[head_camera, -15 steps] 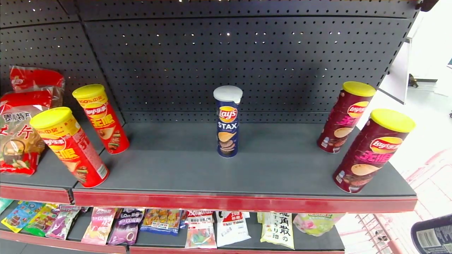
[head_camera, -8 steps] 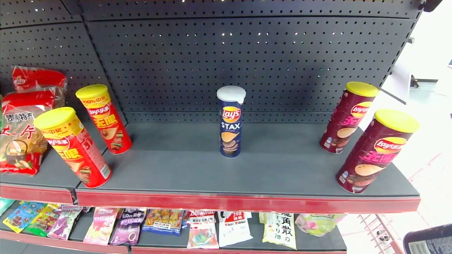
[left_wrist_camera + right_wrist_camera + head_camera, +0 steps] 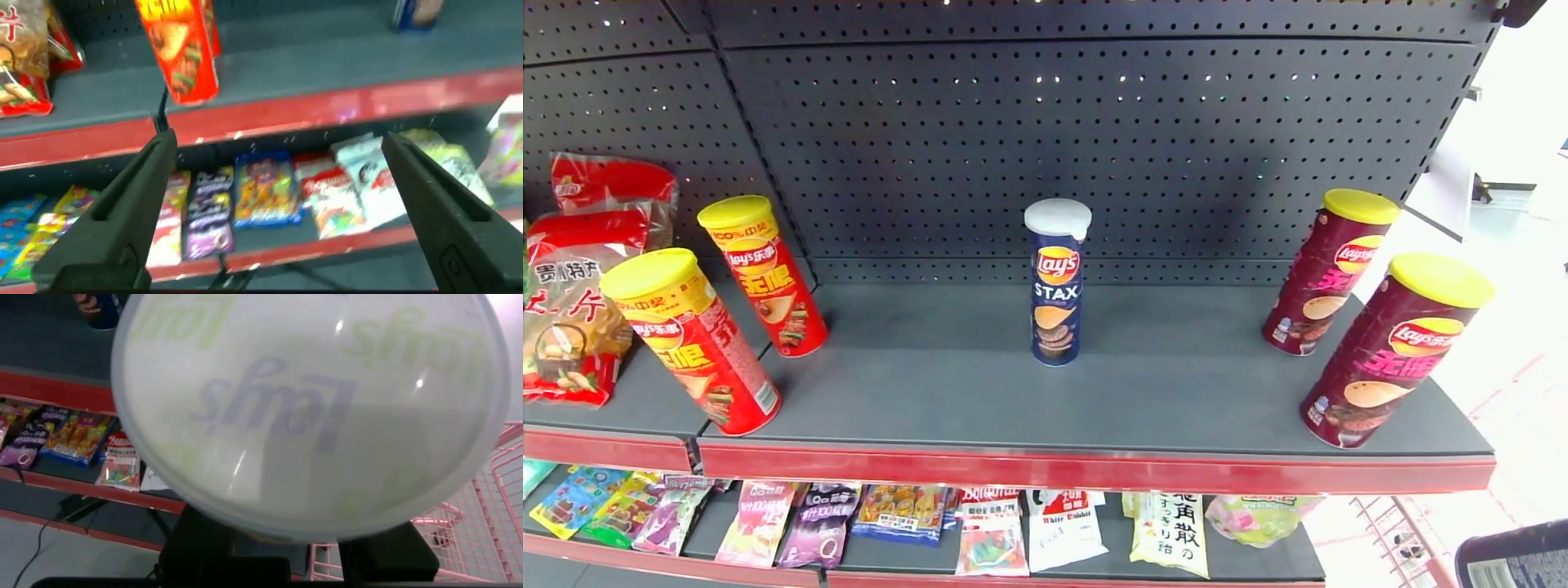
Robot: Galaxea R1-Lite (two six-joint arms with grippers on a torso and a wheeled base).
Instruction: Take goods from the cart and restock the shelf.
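A dark blue chips can with a white lid (image 3: 1055, 282) stands upright mid-shelf on the grey shelf board (image 3: 947, 392). Two red cans (image 3: 690, 343) with yellow lids stand at its left, two maroon cans (image 3: 1388, 351) at its right. My right gripper (image 3: 286, 559) is shut on another dark blue can (image 3: 1515, 559), held low at the right, below the shelf's red front edge (image 3: 1094, 469). That can's clear lid (image 3: 310, 408) faces the right wrist camera. My left gripper (image 3: 278, 143) hangs open with nothing between its fingers, in front of the lower shelf's snack bags (image 3: 261, 192).
Red snack bags (image 3: 572, 278) lie at the far left of the shelf. Candy and snack packets (image 3: 988, 531) line the shelf below. The pink wire cart (image 3: 482, 531) stands at the right. Free board lies on both sides of the middle blue can.
The head camera shifted slightly, so the whole shelf sits a little to the right. The held blue can at the lower right now shows lower in the head view.
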